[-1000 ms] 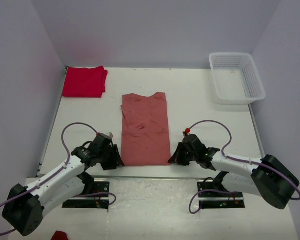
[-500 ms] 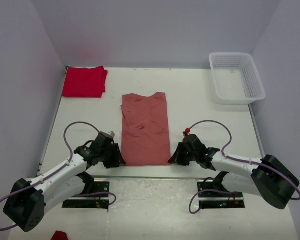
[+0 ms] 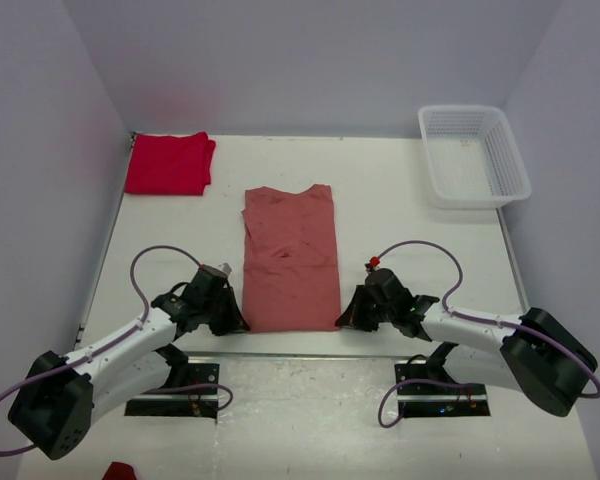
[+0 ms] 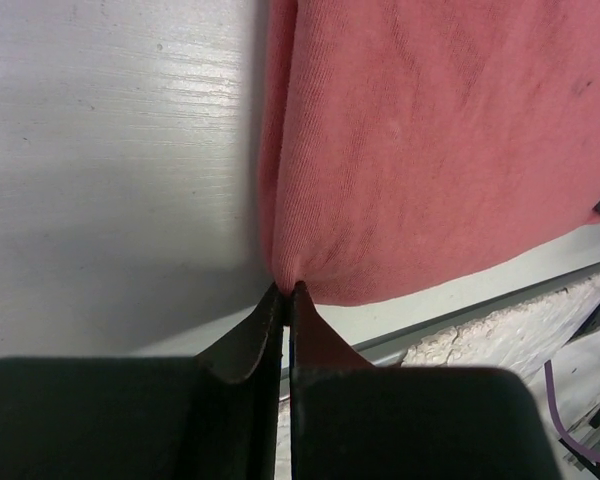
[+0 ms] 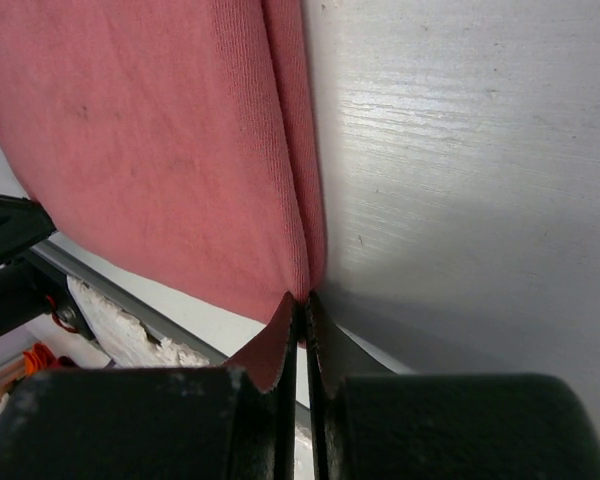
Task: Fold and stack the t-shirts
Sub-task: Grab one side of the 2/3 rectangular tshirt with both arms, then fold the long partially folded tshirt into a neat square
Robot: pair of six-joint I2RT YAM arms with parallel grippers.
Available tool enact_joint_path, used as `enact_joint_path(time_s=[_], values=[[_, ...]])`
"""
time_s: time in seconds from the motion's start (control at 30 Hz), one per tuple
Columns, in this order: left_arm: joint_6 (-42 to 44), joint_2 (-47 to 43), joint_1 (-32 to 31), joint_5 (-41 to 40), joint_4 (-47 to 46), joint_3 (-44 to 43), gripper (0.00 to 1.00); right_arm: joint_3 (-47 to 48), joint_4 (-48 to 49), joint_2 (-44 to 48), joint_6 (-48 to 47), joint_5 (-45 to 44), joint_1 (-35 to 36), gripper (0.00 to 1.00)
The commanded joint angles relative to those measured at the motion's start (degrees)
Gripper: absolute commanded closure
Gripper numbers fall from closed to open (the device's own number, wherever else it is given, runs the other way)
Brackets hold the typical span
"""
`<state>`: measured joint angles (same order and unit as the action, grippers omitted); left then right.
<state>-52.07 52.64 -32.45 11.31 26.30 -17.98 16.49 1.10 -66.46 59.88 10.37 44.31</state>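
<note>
Upper left of overhead frame: red t-shirt (image 3: 168, 164) lies folded on worktop (image 3: 400, 200) | centre: salmon-pink t-shirt (image 3: 290, 258), a long strip, unstacked | left hand (image 3: 237, 322), right hand (image 3: 348, 318) pinch its lower corners, fingers nearly closed | cross-fold and stacking likely remain.

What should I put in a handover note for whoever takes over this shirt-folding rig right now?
Claws: the left claw is shut on the near left corner of the salmon-pink t-shirt; the right claw is shut on its near right corner.
Things: the salmon-pink t-shirt lies flat mid-table as a long strip, collar at the far end. The red t-shirt sits folded at the far left corner.
Done: red folded; pink folded in at the sides.
Left: fold the pink across its length, probably by carrying the near hem toward the collar, then stack the two.
</note>
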Motion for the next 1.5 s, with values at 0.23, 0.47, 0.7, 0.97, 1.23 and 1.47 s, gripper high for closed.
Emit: enact_joint_path(time_s=[0.23, 0.47, 0.7, 0.97, 1.23, 1.47], values=[[-0.31, -5.7, -0.25, -0.77, 3.31, 0.49, 1.0, 3.71, -9.79, -3.68, -3.45, -7.02, 4.81, 1.0], [-0.49, -12.56, -0.34, -2.78, 13.75, -4.16, 1.0, 7.67, -17.79, -0.88, -2.4, -10.63, 7.45, 1.0], [-0.75, -15.29, -0.34, -2.26, 16.58, -6.02, 1.0, 10.23, -25.27, 4.23, -1.52, -15.12, 8.33, 1.0], [-0.05, -16.34, -0.25, -1.29, 17.29, -7.59, 1.0, 12.16, -27.38, 5.37, -3.62, -14.85, 8.77, 1.0], [4.78, -13.72, -0.25, -5.15, 17.99, -19.89, 1.0, 25.31, -34.31, 3.88, -9.95, -18.8, 9.03, 1.0], [11.46, -2.47, -0.34, -11.05, 14.84, -33.94, 1.0, 42.99, -40.12, -6.13, -19.44, -25.22, 7.46, 1.0]])
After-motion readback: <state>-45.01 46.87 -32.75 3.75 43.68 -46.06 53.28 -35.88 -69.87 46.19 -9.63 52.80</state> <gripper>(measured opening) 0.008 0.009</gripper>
